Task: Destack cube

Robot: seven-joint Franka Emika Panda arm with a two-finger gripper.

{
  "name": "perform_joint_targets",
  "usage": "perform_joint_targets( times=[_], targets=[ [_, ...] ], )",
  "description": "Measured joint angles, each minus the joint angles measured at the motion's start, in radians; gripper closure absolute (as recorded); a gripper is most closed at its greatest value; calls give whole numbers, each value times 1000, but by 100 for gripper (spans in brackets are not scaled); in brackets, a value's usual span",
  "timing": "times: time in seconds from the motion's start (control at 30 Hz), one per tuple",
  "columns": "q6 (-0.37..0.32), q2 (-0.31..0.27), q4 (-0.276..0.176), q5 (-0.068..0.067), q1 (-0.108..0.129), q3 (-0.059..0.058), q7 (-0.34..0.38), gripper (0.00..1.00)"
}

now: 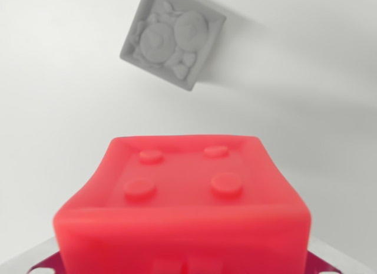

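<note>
White surface [53, 97], red cube [182, 203] up close, btm cropped, grey cube [172, 39] beyond, tool state can't tell.

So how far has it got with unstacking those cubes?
The red cube fills the wrist view up close, apparently in the claw, whose fingers just show at the bottom corners. The grey cube lies apart on the white surface. So they look separated; what's left is putting the red one down.
</note>
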Motion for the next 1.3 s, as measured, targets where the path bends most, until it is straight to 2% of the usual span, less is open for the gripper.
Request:
perform_joint_targets(
  times=[1.3],
  targets=[
    [103,-60,-165,0,-64,0,-445,100]
  ],
)
